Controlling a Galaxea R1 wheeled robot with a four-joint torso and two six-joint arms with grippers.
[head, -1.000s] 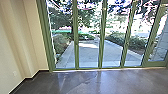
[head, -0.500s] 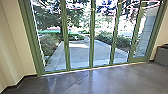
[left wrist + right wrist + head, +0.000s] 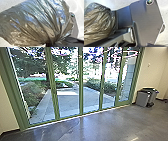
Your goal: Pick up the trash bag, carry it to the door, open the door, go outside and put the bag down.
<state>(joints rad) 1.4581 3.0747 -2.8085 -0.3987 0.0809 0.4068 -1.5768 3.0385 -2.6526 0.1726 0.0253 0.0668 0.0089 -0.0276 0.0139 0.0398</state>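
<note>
The left pincer (image 3: 50, 44) is clamped on the trash bag (image 3: 31, 26) at its gathered neck, and I cannot tell the state of the right pincer; the bag's weight could tear the thin film or pull it free there, and a swing could snag it on the robot's dark plate (image 3: 146, 22) nearby. Its long axis runs outward from the left pincer, neck nearest, bulging end pointing away, with the green frame (image 3: 80, 97) of the glass front well beyond.
</note>
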